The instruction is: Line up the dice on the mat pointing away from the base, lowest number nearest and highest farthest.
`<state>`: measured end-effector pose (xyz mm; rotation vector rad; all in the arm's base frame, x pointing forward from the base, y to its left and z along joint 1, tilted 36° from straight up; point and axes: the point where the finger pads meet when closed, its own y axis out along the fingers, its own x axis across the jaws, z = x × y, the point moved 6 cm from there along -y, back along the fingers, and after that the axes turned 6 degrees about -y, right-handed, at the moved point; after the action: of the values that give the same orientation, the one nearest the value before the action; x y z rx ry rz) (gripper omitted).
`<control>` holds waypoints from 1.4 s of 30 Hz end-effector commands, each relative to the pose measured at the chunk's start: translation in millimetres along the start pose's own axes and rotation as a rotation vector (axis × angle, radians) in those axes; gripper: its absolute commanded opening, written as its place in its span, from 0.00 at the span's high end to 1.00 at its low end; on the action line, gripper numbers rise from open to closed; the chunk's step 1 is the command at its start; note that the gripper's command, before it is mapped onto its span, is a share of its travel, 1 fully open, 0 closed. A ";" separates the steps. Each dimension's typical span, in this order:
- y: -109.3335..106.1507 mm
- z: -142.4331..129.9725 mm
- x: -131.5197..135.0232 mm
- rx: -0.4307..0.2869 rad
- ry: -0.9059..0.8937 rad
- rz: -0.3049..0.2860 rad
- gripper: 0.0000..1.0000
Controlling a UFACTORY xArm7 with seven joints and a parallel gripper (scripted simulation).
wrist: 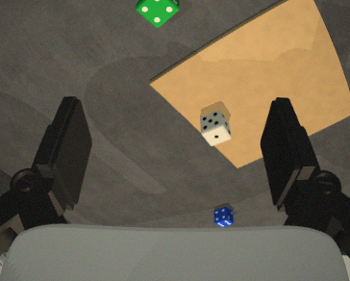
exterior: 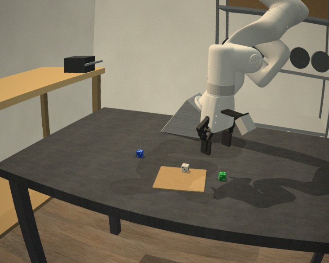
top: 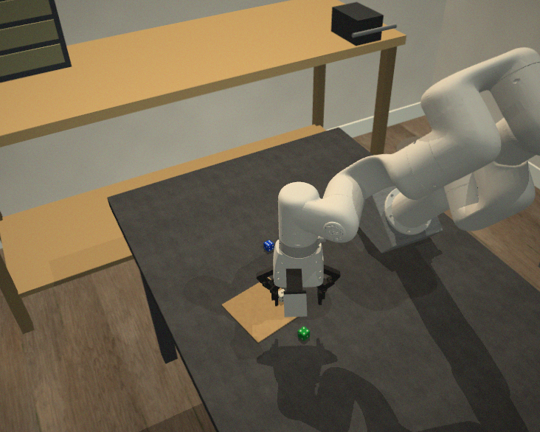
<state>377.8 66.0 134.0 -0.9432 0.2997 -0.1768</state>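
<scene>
My gripper (top: 298,303) (exterior: 216,149) (wrist: 176,118) is open and empty, above the table on the base side of the mat. The white die (top: 281,295) (exterior: 185,167) (wrist: 215,128) shows 1 on top and stands on the tan mat (top: 251,315) (exterior: 170,181) (wrist: 269,72), close to its base-side edge. A finger partly hides it in the top view. The green die (top: 303,333) (exterior: 222,176) (wrist: 158,11) shows 4 on top and stands on the table beside the mat. The blue die (top: 268,245) (exterior: 140,153) (wrist: 223,217) shows 6 on top and stands on the table on the mat's other side.
The robot's base (top: 407,211) stands at the far side of the dark table (top: 193,234) (exterior: 90,137). A wooden bench (top: 180,67) (exterior: 24,79) with a black box (top: 356,23) (exterior: 78,64) stands behind or beside the table. The arm's shadow falls across the table.
</scene>
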 end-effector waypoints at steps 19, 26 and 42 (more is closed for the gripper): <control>1.9 18.2 -7.5 0.012 -0.600 -0.011 0.00; 2.6 22.8 -9.8 0.011 -0.746 -0.012 0.00; 2.7 23.4 -10.1 0.011 -0.766 -0.012 0.64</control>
<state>374.9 89.3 145.5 -0.9338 -0.4106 0.1801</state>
